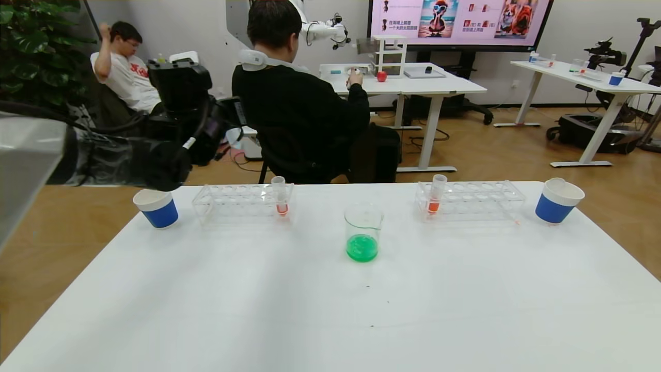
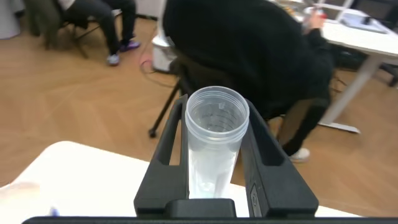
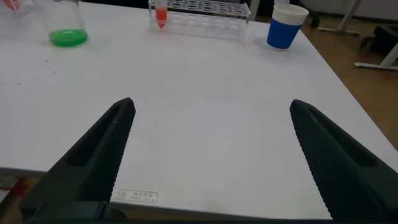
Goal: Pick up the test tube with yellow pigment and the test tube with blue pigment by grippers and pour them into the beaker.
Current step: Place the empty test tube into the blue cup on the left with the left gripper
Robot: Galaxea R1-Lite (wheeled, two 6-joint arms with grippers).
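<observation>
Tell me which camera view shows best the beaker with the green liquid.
The head view: the beaker stands whole at the table's middle, between the two racks, green liquid in its bottom. The right wrist view shows only its lower part at the picture's edge, far off. The left wrist view does not show it.

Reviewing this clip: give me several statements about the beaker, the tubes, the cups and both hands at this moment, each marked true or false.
1. The beaker holds green liquid. True.
2. The left hand is shut on an empty test tube. True.
3. The right hand grips a tube. False: it is open and empty, above the table.
4. Each clear rack holds a tube with blue liquid. False: the left rack and right rack each hold one red-orange tube.
5. Two blue paper cups, left and right, stand on the table. True.
</observation>
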